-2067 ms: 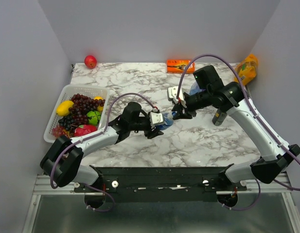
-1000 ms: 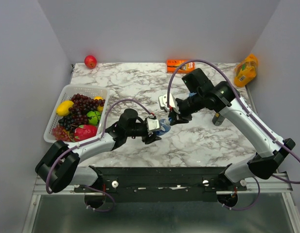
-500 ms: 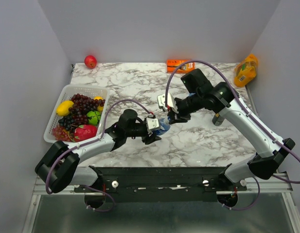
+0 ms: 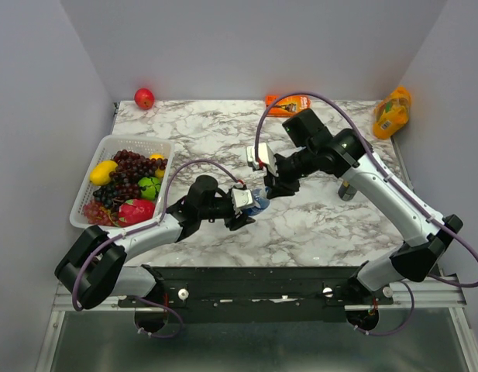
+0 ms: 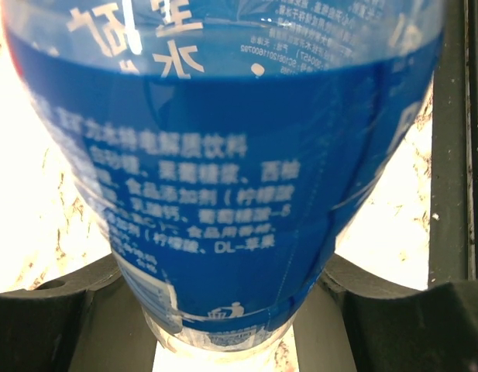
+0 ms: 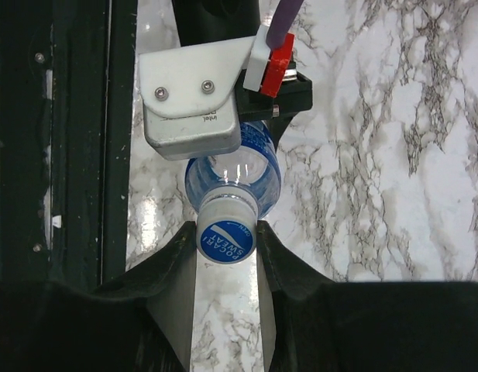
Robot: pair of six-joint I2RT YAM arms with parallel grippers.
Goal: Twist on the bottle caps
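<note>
Left wrist view: small clear plastic bottle w/ blue label [image 5: 223, 155] is cut off by top edge, neck not shown; label print is partly blurred. Top view: bottle is mostly hidden btwn left tool [image 4: 252, 204] & right tool [image 4: 271, 190]; round blue-topped plastic screw cap [image 6: 226, 239] can't be made out there.
</note>
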